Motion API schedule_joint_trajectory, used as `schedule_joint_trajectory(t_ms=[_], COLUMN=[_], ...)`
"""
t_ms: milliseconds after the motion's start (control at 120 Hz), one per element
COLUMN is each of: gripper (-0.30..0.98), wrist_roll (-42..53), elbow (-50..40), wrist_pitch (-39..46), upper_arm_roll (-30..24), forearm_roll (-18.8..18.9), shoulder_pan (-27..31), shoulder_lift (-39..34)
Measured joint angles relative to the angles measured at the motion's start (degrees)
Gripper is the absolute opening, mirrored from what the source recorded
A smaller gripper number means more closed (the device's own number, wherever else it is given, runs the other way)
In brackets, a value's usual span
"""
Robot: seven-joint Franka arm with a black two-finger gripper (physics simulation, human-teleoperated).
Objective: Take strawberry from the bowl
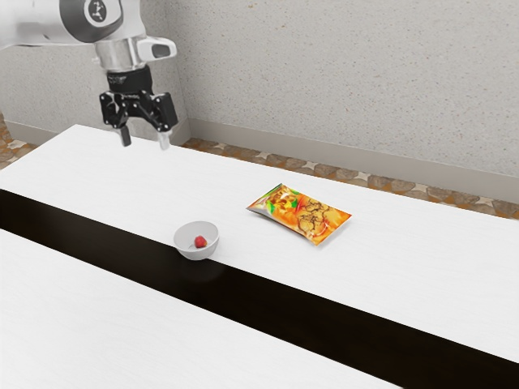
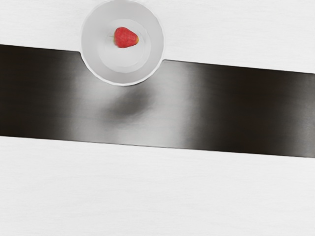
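The strawberry (image 2: 126, 38) lies in the bowl (image 2: 92, 44); the pincer (image 1: 145, 140) hangs high, spread wide.

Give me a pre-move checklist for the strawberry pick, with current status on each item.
1. Strawberry in the bowl: ok, lying on its floor.
2. Bowl upright: ok, its mouth faces up.
3. Gripper open and empty: ok, fingers apart with nothing between them.
4. Gripper at grasp height: not ok, it is raised well above the table.
5. Snack packet away from the bowl: ok, lying flat, not touching it.
6. Room for both fingers to go down inside the bowl wall: cannot tell; bare floor shows around the berry, but the fit is unproven from here.
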Motion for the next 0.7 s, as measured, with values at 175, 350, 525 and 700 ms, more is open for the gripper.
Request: schedule_joint_trajectory(t_ms=[175,350,525,700], gripper=[0.69,0.68,0.64,0.52], wrist_roll=[-0.4,-1.8,-5.2,-9.5], elbow=[2.4,9.2,-0.2,-1.6], wrist_pitch=[2.3,4.5,10.2,14.3], upper_arm_roll=[0.0,4.1,12.6,12.4], forearm_roll=[-0.2,-5.8,-14.0,-18.8], shoulder_pan=[0.3,-0.1,-7.0,-8.0], shoulder_lift=[4.5,16.4,18.0,19.7])
